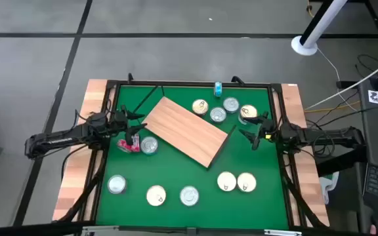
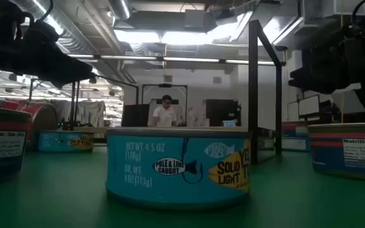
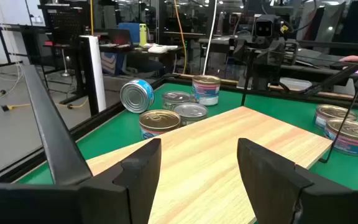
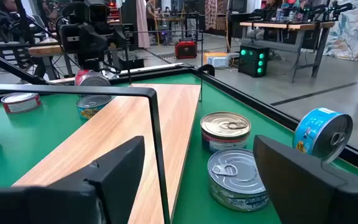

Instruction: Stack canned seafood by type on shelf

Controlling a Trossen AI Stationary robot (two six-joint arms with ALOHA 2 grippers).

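Observation:
The shelf [image 1: 188, 131] is a light wood-grain board lying askew on the green mat. Several tins stand around it: a cluster by its far right end [image 1: 218, 115], a blue tin on its side [image 1: 218, 88], and a row near the front edge [image 1: 189, 195]. A pink-red tin on its side [image 1: 128, 145] and a silver-lidded one [image 1: 149, 145] sit left of the board. My left gripper [image 1: 135, 126] is open at the board's left end, its fingers [image 3: 197, 168] standing just left of the wood. My right gripper [image 1: 253, 130] is open just right of the board [image 4: 135, 134], facing two upright tins [image 4: 226, 130].
Thin black bars rise at the board's ends [image 4: 157, 143] [image 3: 247, 81]. Pale wooden rails [image 1: 96, 98] and a black frame border the mat. In the low view a blue-labelled tin [image 2: 179, 166] stands close ahead, and a person sits far behind the table [image 2: 166, 113].

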